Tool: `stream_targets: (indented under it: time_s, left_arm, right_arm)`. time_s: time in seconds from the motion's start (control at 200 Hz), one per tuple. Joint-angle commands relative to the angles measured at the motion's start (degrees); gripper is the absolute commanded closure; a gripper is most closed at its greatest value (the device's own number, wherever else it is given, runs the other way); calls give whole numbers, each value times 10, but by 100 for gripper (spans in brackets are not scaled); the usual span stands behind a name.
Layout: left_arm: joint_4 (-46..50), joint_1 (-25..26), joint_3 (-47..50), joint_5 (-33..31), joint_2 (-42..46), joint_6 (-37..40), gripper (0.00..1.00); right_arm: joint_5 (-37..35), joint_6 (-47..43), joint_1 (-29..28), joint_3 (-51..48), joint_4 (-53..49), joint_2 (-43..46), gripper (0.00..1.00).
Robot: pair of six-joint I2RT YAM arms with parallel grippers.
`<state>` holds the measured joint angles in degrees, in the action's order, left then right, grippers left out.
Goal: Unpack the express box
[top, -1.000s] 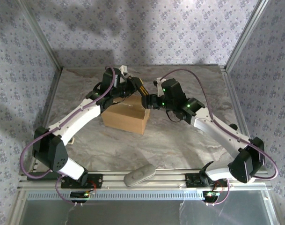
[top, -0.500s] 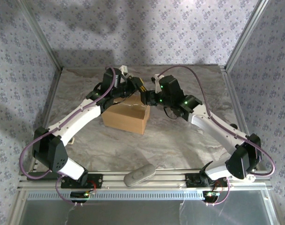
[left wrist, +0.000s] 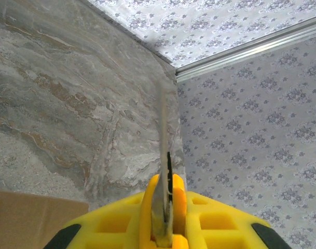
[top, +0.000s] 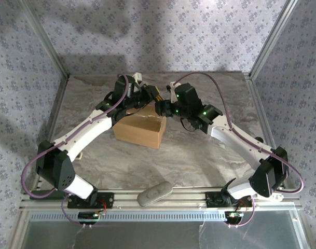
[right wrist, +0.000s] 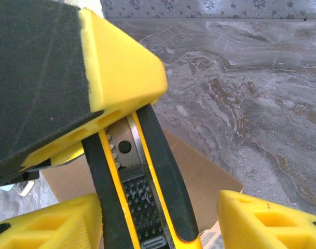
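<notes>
Box sits mid-worktop, under both wrists. Flaps look flat and closed, so unpacking barely begun.

My left gripper clamped tight on knife, thin blade showing edge-on in left wrist view. My right gripper half open, straddling knife handle, gap on one side, no pinch yet.

Since a second ago: right arm edged left toward knife, box unmoved.

Left to do: slit tape, fold flaps, empty box.

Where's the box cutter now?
Top view: box cutter clamped in the left gripper above the far edge of the express box, handle between the right gripper's open fingers.
</notes>
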<state>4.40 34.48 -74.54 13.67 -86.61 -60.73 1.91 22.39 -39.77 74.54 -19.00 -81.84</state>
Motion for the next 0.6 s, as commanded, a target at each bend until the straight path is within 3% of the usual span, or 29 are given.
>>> stream_targets:
  time_s: [0.0, 0.595]
  left_arm:
    - [-14, 6, -24, 11, 21, -24, 100]
    - [-16, 7, -26, 11, 23, -24, 100]
  right_arm:
    - [-16, -9, -2, 22, 5, -9, 38]
    - [-27, -11, -4, 26, -6, -18, 41]
